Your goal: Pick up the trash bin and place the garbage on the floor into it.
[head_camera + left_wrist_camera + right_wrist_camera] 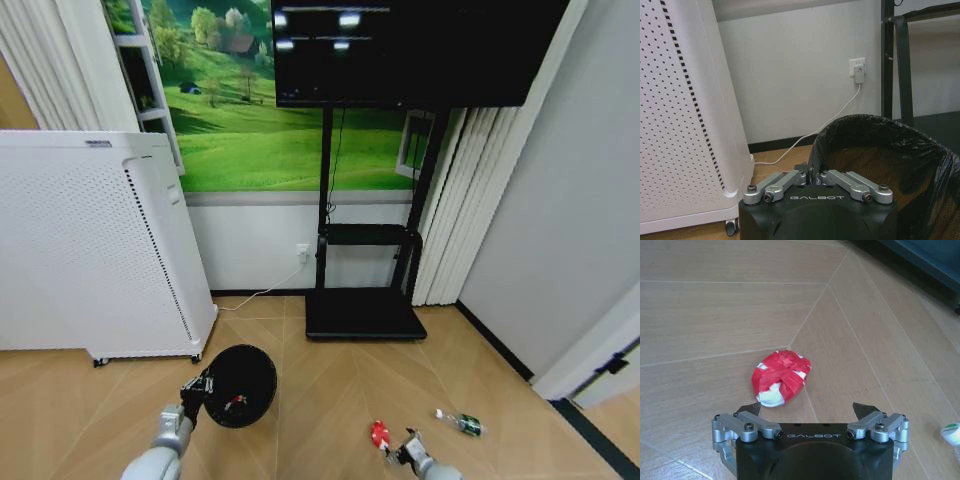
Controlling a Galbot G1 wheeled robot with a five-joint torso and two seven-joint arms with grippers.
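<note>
The black trash bin (243, 384), lined with a black bag, is held up off the wood floor at lower left. My left gripper (196, 388) is shut on its near rim, and in the left wrist view the left gripper (811, 175) pinches the bag-covered rim of the trash bin (875, 145). A small red-and-white scrap (236, 402) shows inside the bin. A crumpled red-and-white wrapper (379, 434) lies on the floor. My right gripper (806, 410) hangs open just short of the wrapper (781, 376), not touching it. A small clear bottle (460, 423) with a green label lies further right.
A tall white perforated appliance (90, 250) stands at left, close behind the bin. The black TV stand's base (365, 315) sits ahead by the wall, with a white cable (805, 137) running to a socket. A grey wall and door frame (590, 370) close the right side.
</note>
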